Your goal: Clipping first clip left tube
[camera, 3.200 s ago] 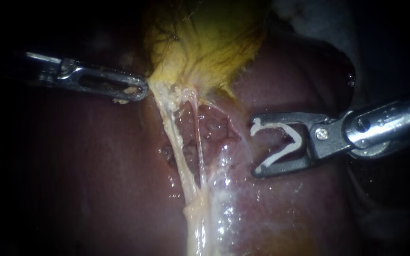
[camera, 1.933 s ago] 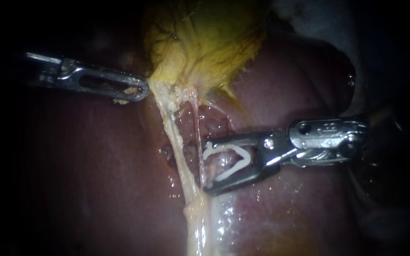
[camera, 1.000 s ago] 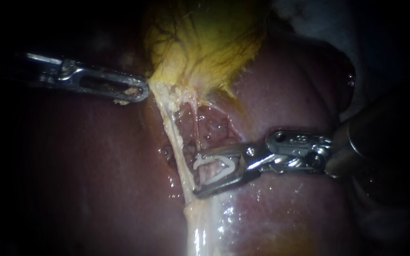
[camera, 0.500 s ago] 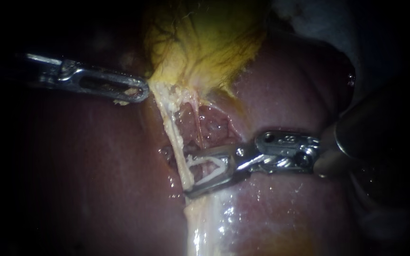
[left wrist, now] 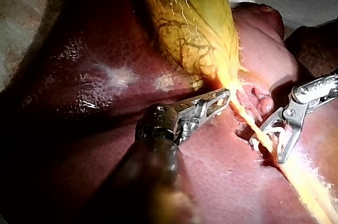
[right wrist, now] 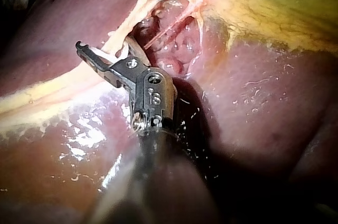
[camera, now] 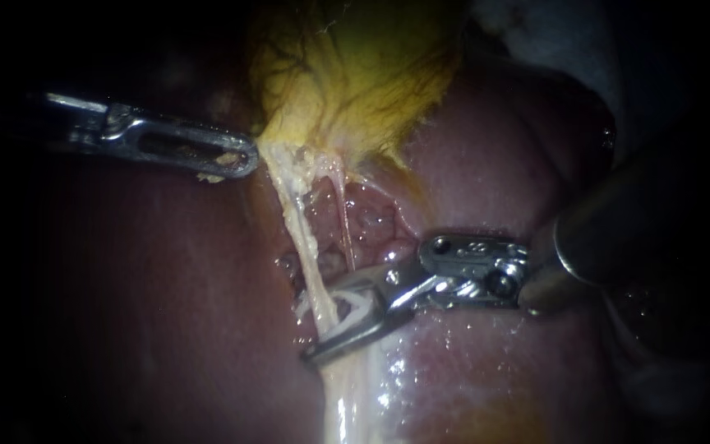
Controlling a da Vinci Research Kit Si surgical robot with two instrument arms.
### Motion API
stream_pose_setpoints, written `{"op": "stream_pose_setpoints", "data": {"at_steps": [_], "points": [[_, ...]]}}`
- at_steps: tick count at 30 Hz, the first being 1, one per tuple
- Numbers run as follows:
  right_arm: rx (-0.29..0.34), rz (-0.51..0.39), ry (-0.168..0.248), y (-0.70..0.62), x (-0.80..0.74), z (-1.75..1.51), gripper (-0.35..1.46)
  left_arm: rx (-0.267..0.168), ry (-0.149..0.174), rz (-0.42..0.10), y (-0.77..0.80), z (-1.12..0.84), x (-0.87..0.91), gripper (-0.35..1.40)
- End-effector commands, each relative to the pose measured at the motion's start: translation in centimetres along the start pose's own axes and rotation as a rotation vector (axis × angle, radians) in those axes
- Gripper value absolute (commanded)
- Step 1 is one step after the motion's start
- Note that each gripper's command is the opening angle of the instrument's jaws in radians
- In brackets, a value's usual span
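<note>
Astride the left tube (camera: 304, 247), right instrument (camera: 322, 322) holds a clip (camera: 353, 307).

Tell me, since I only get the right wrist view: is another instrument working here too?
Observer: Yes. The left instrument comes in opposite yours, its jaws shut on the gallbladder's narrow end.
Visitor: And is the pale tube really inside my instrument's jaws?
Observer: The endoscope view says so: the right instrument's jaws hold a white clip, and the left tube runs between the clip's two legs.
</note>
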Motion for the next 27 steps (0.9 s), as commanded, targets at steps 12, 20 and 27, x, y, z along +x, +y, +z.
{"op": "stream_pose_setpoints", "data": {"at_steps": [12,20,27], "points": [[0.267,0.023,0.042,0.03,0.06,0.14,0.55,0.0,0.0,0.0,0.0,0.0,0.0,-0.35],[0.363,0.018,0.008,-0.1,0.05,0.19,0.54,0.0,0.0,0.0,0.0,0.0,0.0,-0.35],[0.393,0.014,0.008,-0.23,0.08,0.22,0.54,0.001,0.001,0.0,0.0,-0.02,0.0,-0.35]]}}
